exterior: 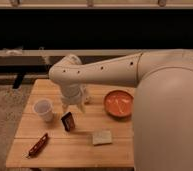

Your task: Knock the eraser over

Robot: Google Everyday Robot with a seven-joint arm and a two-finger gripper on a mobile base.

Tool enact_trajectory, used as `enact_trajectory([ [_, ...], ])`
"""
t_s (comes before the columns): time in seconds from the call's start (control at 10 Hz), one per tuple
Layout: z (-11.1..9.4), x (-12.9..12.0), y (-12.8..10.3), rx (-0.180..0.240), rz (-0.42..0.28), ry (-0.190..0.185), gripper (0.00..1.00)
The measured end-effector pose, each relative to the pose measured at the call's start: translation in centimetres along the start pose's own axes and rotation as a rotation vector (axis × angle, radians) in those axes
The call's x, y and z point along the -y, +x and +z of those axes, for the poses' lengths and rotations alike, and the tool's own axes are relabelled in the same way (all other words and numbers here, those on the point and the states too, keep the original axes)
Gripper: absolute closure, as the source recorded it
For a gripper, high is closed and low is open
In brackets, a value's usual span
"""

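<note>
- Eraser (67,121), small black rectangular block with a reddish-brown edge: standing on end near the middle of the light wooden slatted table (80,152), not toppled.
- Placed just right of the white paper cup (43,109) and apart from it, well left of the round orange bowl (119,103), behind the flat beige square pad (102,137) and the slim red-brown tool (37,145).
- White gripper (74,102) on the bulky white arm: hanging just behind and above the eraser, pointing down at the tabletop; contact with the block not discernible.
- Spread or pressed together: spread, part open.
- Done, by the look of it: the approach only.
- Left to do: probably a short sideways or forward push against the upper part of the block, enough to lay it flat without striking the cup.
</note>
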Motion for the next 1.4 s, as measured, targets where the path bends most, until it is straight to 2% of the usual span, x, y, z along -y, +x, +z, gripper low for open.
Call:
enact_trajectory([
  [0.2,0.1,0.0,0.0,0.003,0.001,0.005,0.35],
  [0.4,0.9,-2.0,0.2,0.015,-0.011,0.026,0.35],
  [0.6,1.7,-2.7,0.0,0.010,0.000,0.037,0.35],
  [1.0,4.1,-3.8,-0.5,-0.023,0.037,0.073,0.35],
  [1.4,6.0,-3.7,-1.2,-0.055,0.070,0.105,0.35],
])
